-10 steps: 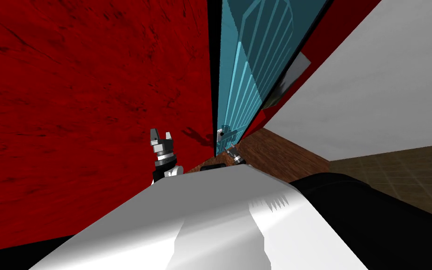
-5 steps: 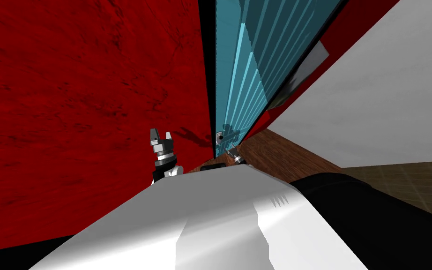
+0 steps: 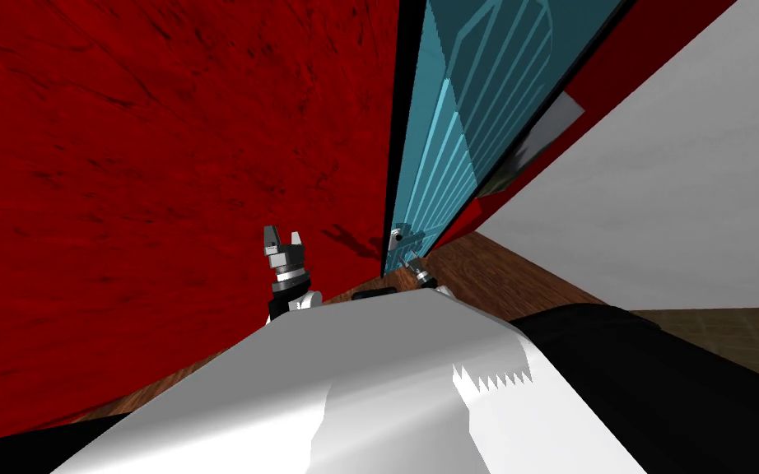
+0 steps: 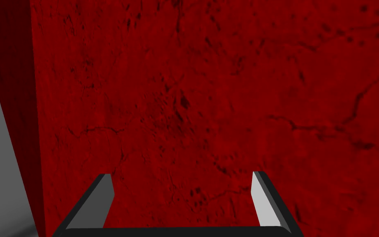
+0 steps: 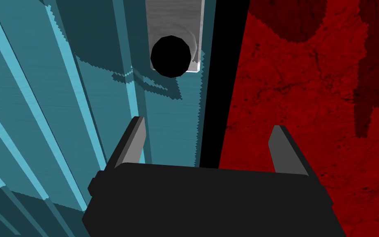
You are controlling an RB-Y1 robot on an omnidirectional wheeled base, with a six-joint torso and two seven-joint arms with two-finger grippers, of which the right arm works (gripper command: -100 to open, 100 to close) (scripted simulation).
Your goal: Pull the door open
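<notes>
A teal ribbed door (image 3: 452,140) stands between a red wall (image 3: 164,164) and a red frame. Low on its edge is a grey plate (image 5: 175,24) with a round black knob (image 5: 170,56), which also appears in the head view as the knob (image 3: 397,237). My right gripper (image 5: 209,144) is open just short of the knob, touching nothing; one finger is over the door, the other over the red wall. In the head view the right gripper (image 3: 413,267) sits just below the knob. My left gripper (image 3: 282,240) is raised before the red wall, open and empty (image 4: 182,199).
A narrow black strip (image 5: 221,82) runs between the door's edge and the red wall. A white wall (image 3: 682,181) rises on the right. Brown wooden floor (image 3: 493,280) lies at its foot, with tiled floor (image 3: 732,329) further right.
My head view has swung, so the door edge and knob sit a little further right in the picture. My left gripper holds the same place against my chest; the right one has shifted a little to the right.
</notes>
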